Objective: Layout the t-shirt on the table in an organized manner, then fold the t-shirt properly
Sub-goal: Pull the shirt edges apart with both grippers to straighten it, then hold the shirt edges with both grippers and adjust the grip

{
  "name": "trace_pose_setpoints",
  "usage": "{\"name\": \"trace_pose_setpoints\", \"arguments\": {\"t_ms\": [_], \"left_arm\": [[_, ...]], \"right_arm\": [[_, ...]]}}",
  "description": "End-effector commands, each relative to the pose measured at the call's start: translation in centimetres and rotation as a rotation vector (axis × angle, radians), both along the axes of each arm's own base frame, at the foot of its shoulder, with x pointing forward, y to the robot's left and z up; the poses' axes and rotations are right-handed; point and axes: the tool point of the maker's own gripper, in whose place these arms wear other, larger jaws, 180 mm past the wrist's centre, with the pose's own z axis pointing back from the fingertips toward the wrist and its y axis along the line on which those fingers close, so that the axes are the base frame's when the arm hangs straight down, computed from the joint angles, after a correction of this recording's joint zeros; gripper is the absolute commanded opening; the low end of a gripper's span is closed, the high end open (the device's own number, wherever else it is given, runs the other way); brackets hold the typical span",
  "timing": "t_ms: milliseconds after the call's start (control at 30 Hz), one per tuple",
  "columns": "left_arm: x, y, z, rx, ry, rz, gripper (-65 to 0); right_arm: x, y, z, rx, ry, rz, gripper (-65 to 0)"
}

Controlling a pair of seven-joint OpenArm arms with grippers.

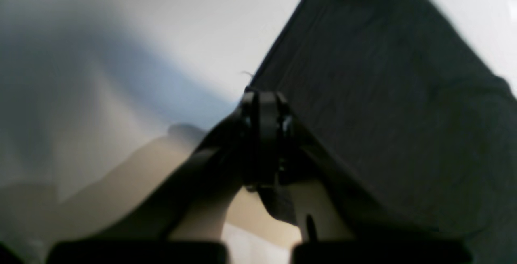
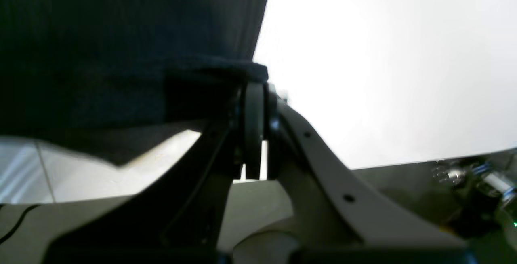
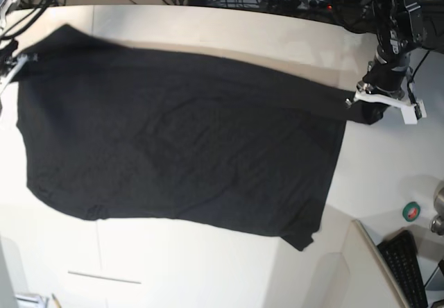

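Tabletop (image 3: 388, 162), off-white and far wider than anything on it, fills the base view, and the t-shirt (image 3: 180, 148) covers most of its middle and left. The black cloth is stretched between the two arms, taut along its far edge, which runs from the far left corner down to the right. Its lower body drapes toward the near side, with a sleeve corner hanging at the near right. No graphic shows clearly, only a faint outline in the middle of the cloth.

On the right of the base view, the left gripper (image 3: 365, 106) is clenched on one far corner of the shirt; its wrist view shows the jaws pressed together on the fabric edge (image 1: 264, 106). On the far left, the right gripper (image 3: 15, 64) is pinched shut on the opposite corner, and its wrist view shows a bunched hem held between the jaws (image 2: 254, 90).

A green roll of tape (image 3: 412, 211) and a black keyboard (image 3: 409, 266) sit close together at the near right.

By my judgement the laying-out step is in hand, not the folding. The shirt looks spread but partly lifted at the held edge. The next move likely calls for lowering both corners together, keeping tension even so no wrinkles form, then letting go once the cloth lies flat.
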Motion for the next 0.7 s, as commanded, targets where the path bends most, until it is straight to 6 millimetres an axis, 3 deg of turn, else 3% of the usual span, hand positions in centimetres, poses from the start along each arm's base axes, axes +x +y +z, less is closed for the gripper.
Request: {"name": "trace_pose_setpoints", "arguments": {"t_ms": [0, 133, 400, 667], "left_arm": [[0.8, 0.6, 1.0, 0.018, -0.04, 0.004, -65.0], [2.1, 1.1, 0.4, -0.001, -0.044, 0.026, -65.0], [4.2, 1.8, -0.9, -0.037, -0.038, 0.063, -65.0], [6.7, 2.2, -0.7, -0.063, -0.065, 0.083, -65.0]], "right_arm": [[1.4, -0.6, 1.2, -0.026, -0.035, 0.004, -65.0], [4.8, -0.8, 2.9, -0.039, -0.091, 0.023, -65.0], [9.3, 0.2, 1.4, 0.036, -0.08, 0.074, -65.0], [12.7, 0.5, 2.0, 0.082, -0.123, 0.068, -65.0]]}}
